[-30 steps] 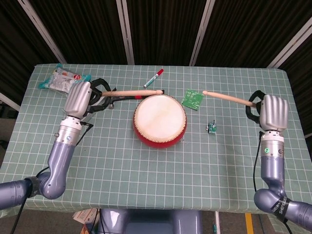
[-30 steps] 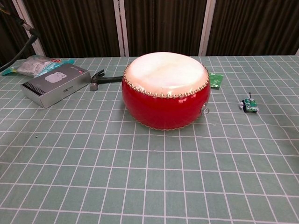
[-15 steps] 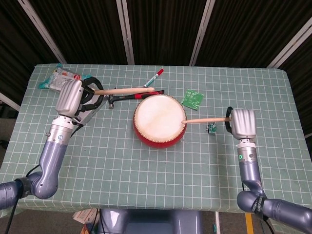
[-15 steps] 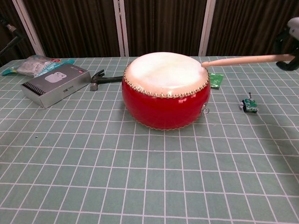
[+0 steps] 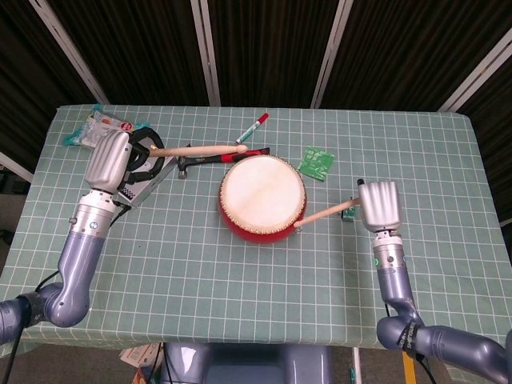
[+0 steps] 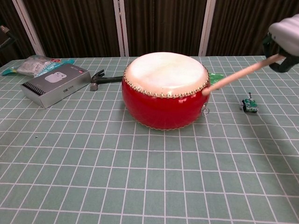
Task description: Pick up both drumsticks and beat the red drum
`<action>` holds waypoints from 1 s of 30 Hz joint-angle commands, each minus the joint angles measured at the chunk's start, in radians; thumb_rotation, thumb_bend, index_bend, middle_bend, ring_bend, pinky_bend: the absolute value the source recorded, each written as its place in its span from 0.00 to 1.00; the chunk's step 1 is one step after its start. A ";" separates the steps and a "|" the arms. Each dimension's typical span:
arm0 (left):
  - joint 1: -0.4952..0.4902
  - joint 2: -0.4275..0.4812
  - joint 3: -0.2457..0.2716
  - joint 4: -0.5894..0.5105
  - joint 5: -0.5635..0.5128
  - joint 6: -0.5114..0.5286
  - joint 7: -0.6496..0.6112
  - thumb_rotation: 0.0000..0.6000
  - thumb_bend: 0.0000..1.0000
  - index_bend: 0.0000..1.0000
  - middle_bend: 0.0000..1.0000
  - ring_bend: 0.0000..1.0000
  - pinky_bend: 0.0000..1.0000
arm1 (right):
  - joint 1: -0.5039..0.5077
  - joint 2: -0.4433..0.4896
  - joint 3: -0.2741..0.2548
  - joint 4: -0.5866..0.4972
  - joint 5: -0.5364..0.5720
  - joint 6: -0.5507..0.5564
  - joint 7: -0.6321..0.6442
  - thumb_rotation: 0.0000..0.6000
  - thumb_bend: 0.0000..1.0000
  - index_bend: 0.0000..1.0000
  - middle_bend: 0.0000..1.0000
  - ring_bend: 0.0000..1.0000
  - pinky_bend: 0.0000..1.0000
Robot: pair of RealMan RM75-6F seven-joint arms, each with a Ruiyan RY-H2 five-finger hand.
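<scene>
The red drum (image 5: 262, 198) (image 6: 164, 93) with its pale skin stands mid-table. My right hand (image 5: 378, 206) (image 6: 284, 35) grips a wooden drumstick (image 5: 326, 213) (image 6: 238, 74); the stick slants down and its tip sits at the drum's right rim. My left hand (image 5: 109, 159) holds the other drumstick (image 5: 198, 149), which points right and ends above the table just behind the drum's far-left edge. The left hand does not show in the chest view.
A hammer (image 5: 216, 158) (image 6: 100, 80) lies behind the drum. A grey box (image 6: 56, 84), a plastic packet (image 5: 96, 129), a red marker (image 5: 252, 127), a green packet and a small green part (image 6: 249, 104) also lie on the checked cloth.
My right hand has come down and toward the drum, tilting its stick from level to slanting, tip lower at the rim. The left hand drew back to the left with its stick.
</scene>
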 commanded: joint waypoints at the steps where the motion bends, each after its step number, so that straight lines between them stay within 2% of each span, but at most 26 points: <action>1: 0.001 0.003 -0.002 -0.011 0.004 0.002 0.010 1.00 0.60 0.76 1.00 1.00 1.00 | -0.027 0.079 0.066 -0.094 0.023 0.041 0.050 1.00 0.65 1.00 1.00 1.00 1.00; 5: 0.002 0.003 -0.003 -0.025 0.004 0.006 0.027 1.00 0.60 0.76 1.00 1.00 1.00 | -0.047 0.129 0.087 -0.127 0.033 0.054 0.071 1.00 0.66 1.00 1.00 1.00 1.00; 11: -0.005 -0.001 0.001 -0.029 -0.018 -0.001 0.069 1.00 0.60 0.76 1.00 1.00 1.00 | -0.085 0.179 0.141 -0.164 0.099 0.048 0.168 1.00 0.65 1.00 1.00 1.00 1.00; 20: -0.069 -0.059 0.016 0.044 -0.108 -0.063 0.176 1.00 0.60 0.76 1.00 1.00 1.00 | -0.113 0.208 0.148 -0.155 0.105 0.038 0.240 1.00 0.65 1.00 1.00 1.00 1.00; 27: -0.129 -0.139 0.056 0.136 -0.184 -0.129 0.268 1.00 0.60 0.76 1.00 1.00 1.00 | -0.126 0.220 0.148 -0.125 0.116 0.022 0.275 1.00 0.65 1.00 1.00 1.00 1.00; 30: -0.169 -0.179 0.109 0.204 -0.264 -0.194 0.366 1.00 0.60 0.76 1.00 1.00 1.00 | -0.132 0.226 0.146 -0.109 0.119 0.016 0.285 1.00 0.65 1.00 1.00 1.00 1.00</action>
